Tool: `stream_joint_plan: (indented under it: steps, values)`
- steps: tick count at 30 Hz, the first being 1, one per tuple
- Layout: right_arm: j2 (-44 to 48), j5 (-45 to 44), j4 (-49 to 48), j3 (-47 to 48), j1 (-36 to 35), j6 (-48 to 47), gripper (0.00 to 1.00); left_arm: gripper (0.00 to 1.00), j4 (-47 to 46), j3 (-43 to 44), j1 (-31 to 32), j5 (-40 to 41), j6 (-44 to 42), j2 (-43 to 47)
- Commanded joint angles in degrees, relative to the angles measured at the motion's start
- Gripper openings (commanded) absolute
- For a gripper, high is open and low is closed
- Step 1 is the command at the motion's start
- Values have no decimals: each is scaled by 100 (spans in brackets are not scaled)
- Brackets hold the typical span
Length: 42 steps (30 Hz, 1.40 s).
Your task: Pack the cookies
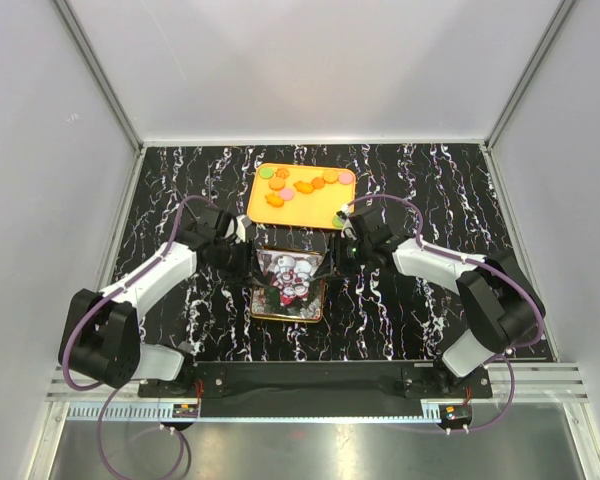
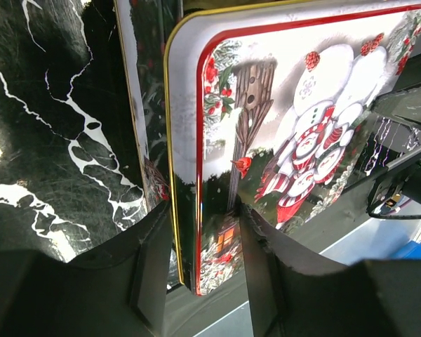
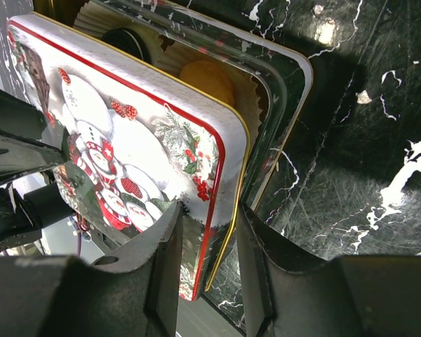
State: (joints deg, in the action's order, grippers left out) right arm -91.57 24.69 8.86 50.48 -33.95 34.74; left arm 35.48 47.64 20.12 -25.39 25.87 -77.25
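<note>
Marble table (image 1: 430,300): cookies (image 1: 304,186) beyond left gripper (image 2: 204,228) clamping lid (image 2: 295,105).

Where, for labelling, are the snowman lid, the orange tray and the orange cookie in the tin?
snowman lid (image 2: 302,133): left wrist view, its printed top.
orange tray (image 1: 305,212): top external view, bare near edge.
orange cookie (image 3: 207,81): right wrist view, its top face.

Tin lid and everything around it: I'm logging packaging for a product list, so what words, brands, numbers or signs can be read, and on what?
No readable text in any view.
Tin lid: only a picture of snowmen, a birdhouse and a red border; no lettering shows.
Cookies and orange tray: no writing can be made out.
</note>
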Motion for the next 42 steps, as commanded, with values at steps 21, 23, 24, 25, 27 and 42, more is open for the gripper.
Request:
stream_joint_plan:
  steps: [21,23,24,25,27,42]
  values:
    - [-54,115,89,270,-24,-143,44,51,442,703,62,-133,-469,-35]
    - [-63,115,81,278,-24,-143,44,51,451,755,62,-107,-477,-88]
    - [-80,115,107,296,-32,-134,44,50,451,791,62,-98,-469,-114]
    - [-98,98,150,339,-24,-143,44,50,451,808,62,-81,-469,-132]
    - [-142,106,221,410,-32,-169,44,50,451,879,62,-80,-469,-211]
    - [-405,28,862,1033,-32,-318,44,51,468,1213,62,227,-477,-809]
